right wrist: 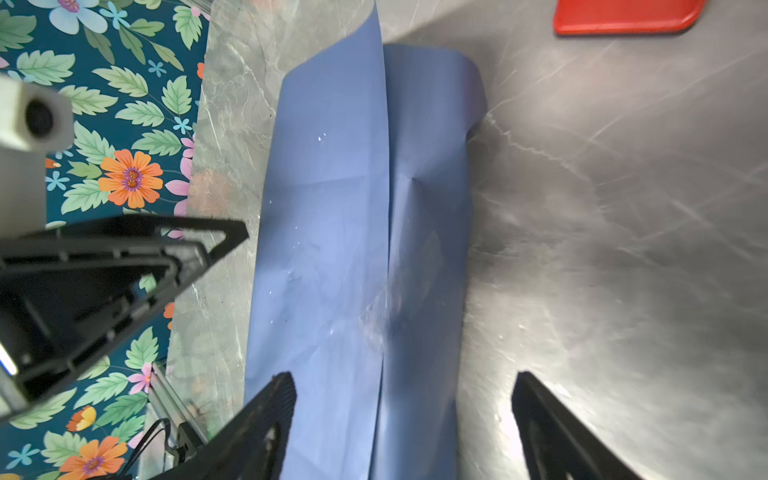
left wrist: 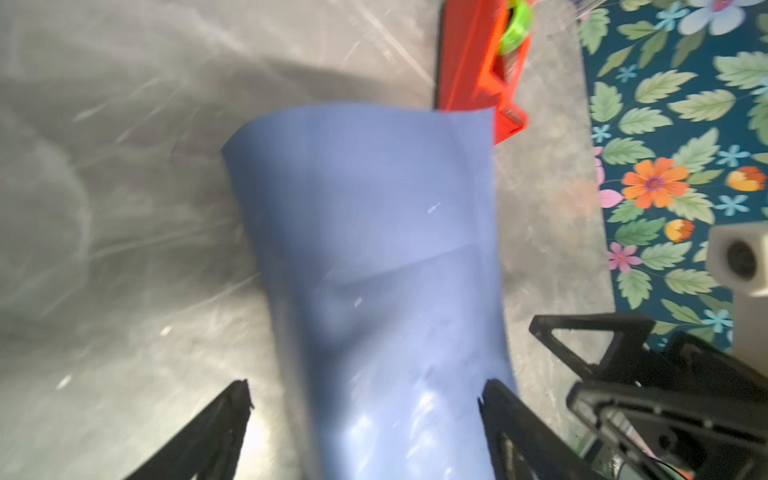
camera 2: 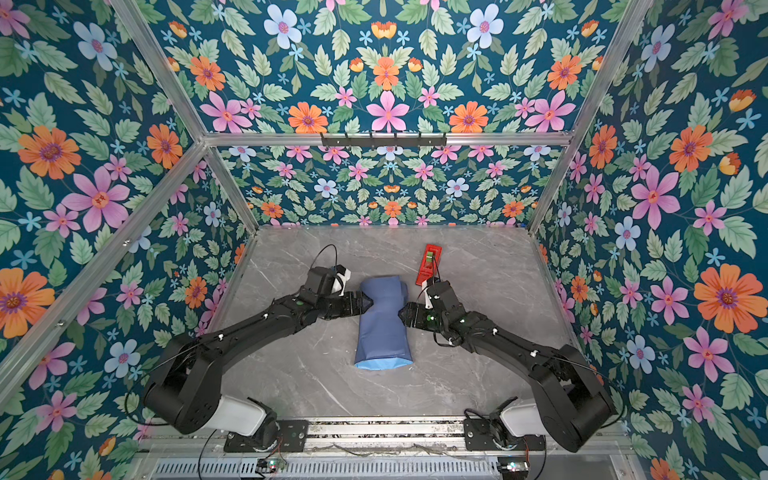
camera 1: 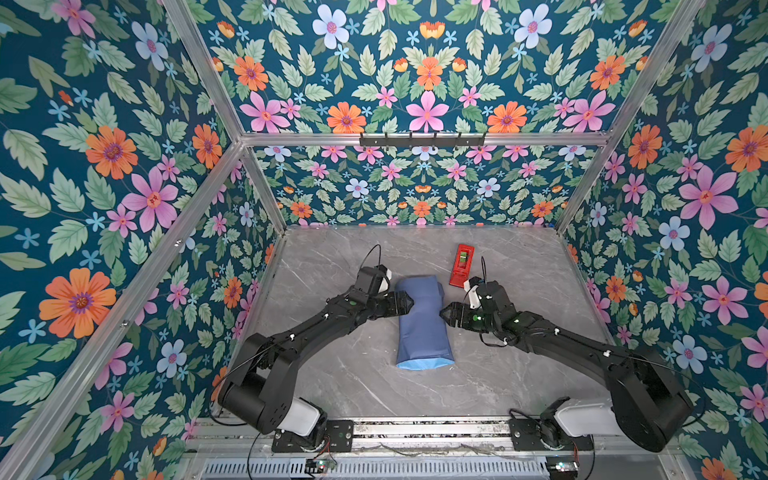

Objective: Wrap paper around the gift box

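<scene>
Paper (camera 1: 423, 320) lies in the middle of the marble table (camera 1: 332, 374) as a slate-blue sleeve. Its light-blue inner face shows at the near open end, and the right wrist view shows an overlapping seam along the top. The gift box is out of sight, presumably inside, though I cannot tell at which end. The left gripper (camera 1: 405, 303) and right gripper (camera 1: 446, 313) flank the sleeve's waist, both with jaws spread and holding nothing. To do this step well, one arm should press flat on the seam so it cannot spring open while the other fetches tape from the red tape dispenser (camera 1: 462, 266) just beyond.
</scene>
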Controlling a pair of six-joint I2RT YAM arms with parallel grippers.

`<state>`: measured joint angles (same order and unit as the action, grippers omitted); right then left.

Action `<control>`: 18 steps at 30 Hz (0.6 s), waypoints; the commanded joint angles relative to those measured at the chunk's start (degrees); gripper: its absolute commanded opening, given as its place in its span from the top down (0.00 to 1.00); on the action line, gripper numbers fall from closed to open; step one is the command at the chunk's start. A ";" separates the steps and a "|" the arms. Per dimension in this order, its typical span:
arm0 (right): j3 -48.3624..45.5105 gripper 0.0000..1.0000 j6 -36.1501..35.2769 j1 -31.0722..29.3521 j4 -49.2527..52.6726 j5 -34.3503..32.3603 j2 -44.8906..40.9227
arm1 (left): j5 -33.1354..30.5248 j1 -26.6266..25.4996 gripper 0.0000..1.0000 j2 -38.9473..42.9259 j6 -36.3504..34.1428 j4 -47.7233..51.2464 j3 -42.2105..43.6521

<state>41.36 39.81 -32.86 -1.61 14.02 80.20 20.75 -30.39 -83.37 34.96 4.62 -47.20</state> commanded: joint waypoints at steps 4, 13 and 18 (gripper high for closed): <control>3.68 0.24 2.74 -0.05 -6.04 3.35 7.17 | 5.38 -1.34 0.24 -0.87 6.72 -6.23 3.35; 11.95 0.35 1.82 0.59 -6.25 2.38 14.28 | 2.19 -1.48 0.24 -10.25 4.53 -4.39 -5.56; 18.27 0.31 -2.72 3.70 -0.50 1.88 19.10 | -2.47 -0.55 0.17 -12.13 0.92 -0.44 -10.87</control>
<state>57.67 40.69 -30.04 -5.08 16.45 99.00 21.76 -31.11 -95.98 38.87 1.96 -56.69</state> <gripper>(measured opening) 0.674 0.818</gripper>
